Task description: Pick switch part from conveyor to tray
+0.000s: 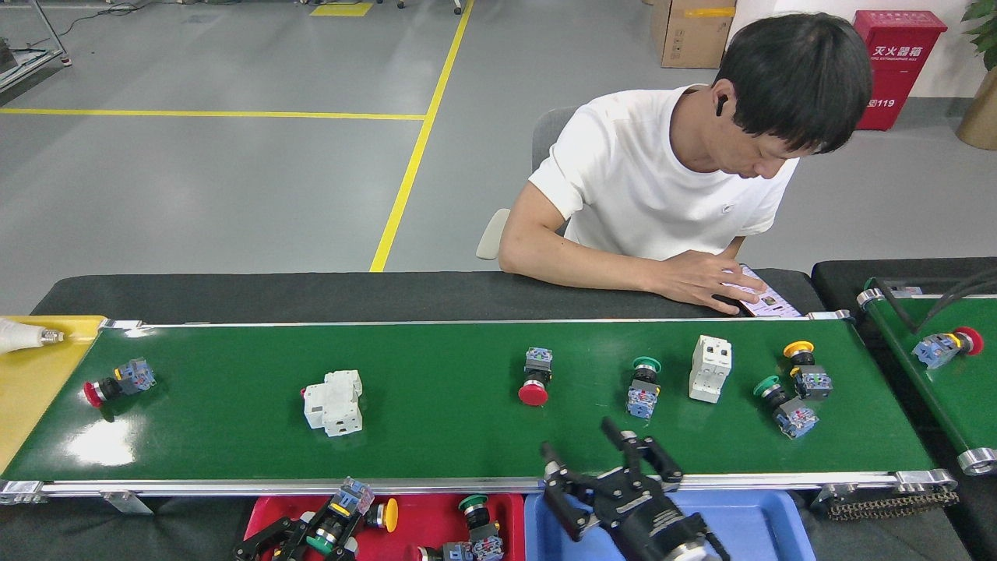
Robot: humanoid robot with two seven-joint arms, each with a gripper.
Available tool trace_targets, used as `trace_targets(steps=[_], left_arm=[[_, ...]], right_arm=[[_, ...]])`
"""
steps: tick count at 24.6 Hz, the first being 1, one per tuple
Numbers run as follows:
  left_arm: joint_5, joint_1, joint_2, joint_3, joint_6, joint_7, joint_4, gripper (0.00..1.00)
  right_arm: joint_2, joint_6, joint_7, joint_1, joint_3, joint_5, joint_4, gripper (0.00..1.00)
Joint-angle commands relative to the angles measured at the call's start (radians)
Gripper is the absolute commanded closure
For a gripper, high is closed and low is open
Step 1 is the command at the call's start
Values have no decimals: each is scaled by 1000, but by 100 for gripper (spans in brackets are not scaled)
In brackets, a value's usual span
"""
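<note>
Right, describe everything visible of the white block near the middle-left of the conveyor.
The white block looks like moulded plastic, a stepped, boxy body with ridged sections and a small red spot on its left edge. It lies slightly skewed on the glossy green conveyor, alone, touching only the belt; neither claw is near it.
</note>
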Motion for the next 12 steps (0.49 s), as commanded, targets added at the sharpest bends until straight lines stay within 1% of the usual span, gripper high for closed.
trace_targets(steps=[1, 3, 4, 6, 8, 10, 11, 12], left_arm=[[-1, -2, 5, 12, -4, 11, -12, 0], [2, -2, -6, 35, -1, 11, -12, 0], [4, 0, -12, 61, 4, 9, -12, 0], [10, 6, -55, 130, 12, 0, -12, 0], [21, 6, -131, 227, 12, -31, -12, 0], [41, 6, -205, 340, 7, -104, -12, 0], [64, 6, -219, 380, 6, -130, -12, 0], [80, 7, -222, 403, 7, -143, -11, 0]], right_arm=[[-14, 36, -68, 37, -33, 0, -18, 5], [-16, 38, -141, 93, -64, 0, -18, 5], [-16, 38, -157, 116, -79, 0, -18, 4], [-13, 40, -157, 139, -105, 0, -18, 3], [-2, 44, -155, 137, -114, 0, -18, 3], [4, 101, -154, 113, -110, 7, -13, 3], [2, 144, -150, 79, -102, 18, -2, 3], [4, 181, -141, 37, -82, 44, 22, 4]])
